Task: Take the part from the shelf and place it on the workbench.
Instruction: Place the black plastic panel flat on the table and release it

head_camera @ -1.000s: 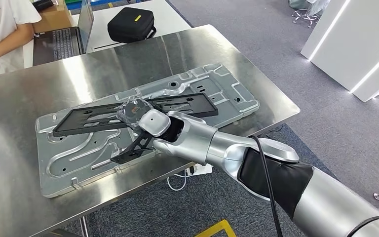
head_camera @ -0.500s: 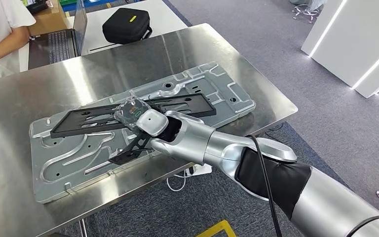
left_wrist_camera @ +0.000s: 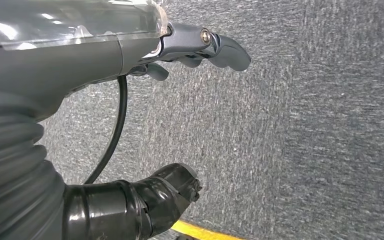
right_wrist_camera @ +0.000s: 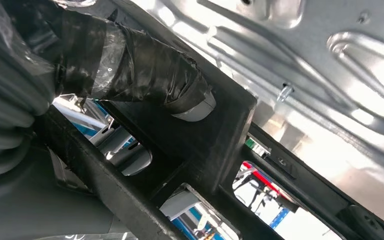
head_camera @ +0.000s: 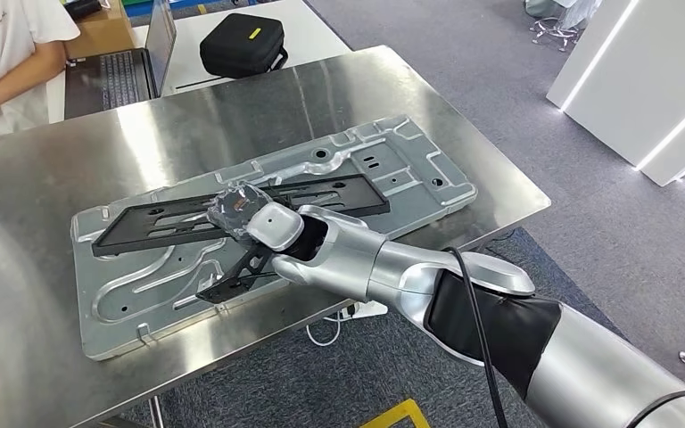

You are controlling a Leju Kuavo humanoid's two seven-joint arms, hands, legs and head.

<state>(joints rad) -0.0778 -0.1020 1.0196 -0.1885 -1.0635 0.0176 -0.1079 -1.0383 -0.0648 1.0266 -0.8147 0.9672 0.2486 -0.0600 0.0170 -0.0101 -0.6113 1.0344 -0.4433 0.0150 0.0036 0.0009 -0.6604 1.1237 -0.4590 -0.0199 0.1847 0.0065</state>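
The part [head_camera: 165, 221] is a long flat black plastic frame with cut-outs. It lies slanted across a silver stamped metal plate [head_camera: 401, 174] on the steel workbench [head_camera: 98, 143]. My right hand [head_camera: 266, 223] grips the frame near its middle, and a lower bar of the frame [head_camera: 232, 281] sticks out beneath the hand. In the right wrist view the taped thumb [right_wrist_camera: 145, 70] presses on the black frame [right_wrist_camera: 220, 135], with the silver plate [right_wrist_camera: 330, 50] close behind it. My left hand [left_wrist_camera: 80, 55] hangs over grey carpet, fingers apart and holding nothing.
A person in a white shirt [head_camera: 4, 53] sits at the workbench's far left corner beside a laptop [head_camera: 111, 76]. A black case [head_camera: 241, 43] lies on a white table behind. White panels [head_camera: 642, 80] stand at the right. The bench's front edge is just below the plate.
The whole picture has swayed slightly, so the camera has moved. My right hand still grips the black frame at the same place over the silver plate.
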